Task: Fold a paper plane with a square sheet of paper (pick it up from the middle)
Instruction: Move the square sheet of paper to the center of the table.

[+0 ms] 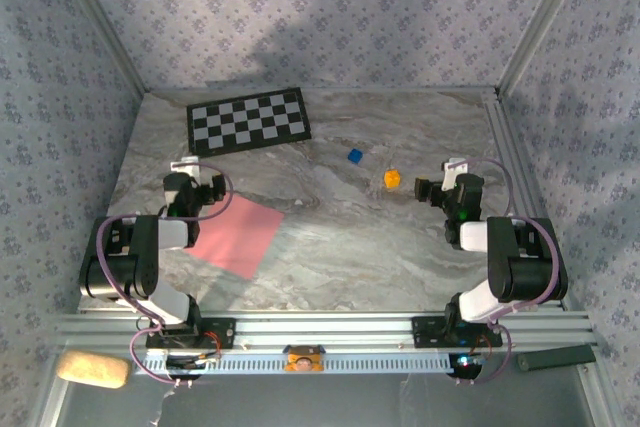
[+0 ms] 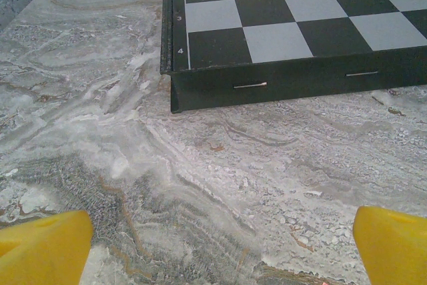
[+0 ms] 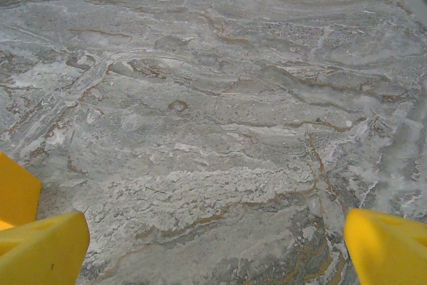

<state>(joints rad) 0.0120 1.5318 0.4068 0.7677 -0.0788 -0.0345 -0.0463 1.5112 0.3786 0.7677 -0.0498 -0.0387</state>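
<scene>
The square sheet of paper, salmon-pink, lies flat and unfolded on the marble table, turned like a diamond, just right of the left arm. My left gripper sits at the sheet's upper left corner, pointing towards the checkerboard. In the left wrist view its yellow fingertips stand wide apart over bare marble, open and empty. My right gripper rests at the right side of the table, far from the sheet. Its yellow fingertips are also spread wide with nothing between them.
A black-and-white checkerboard lies at the back left; its front edge is close ahead of the left gripper. A small blue block and a small orange block sit mid-table. Aluminium rails edge the front.
</scene>
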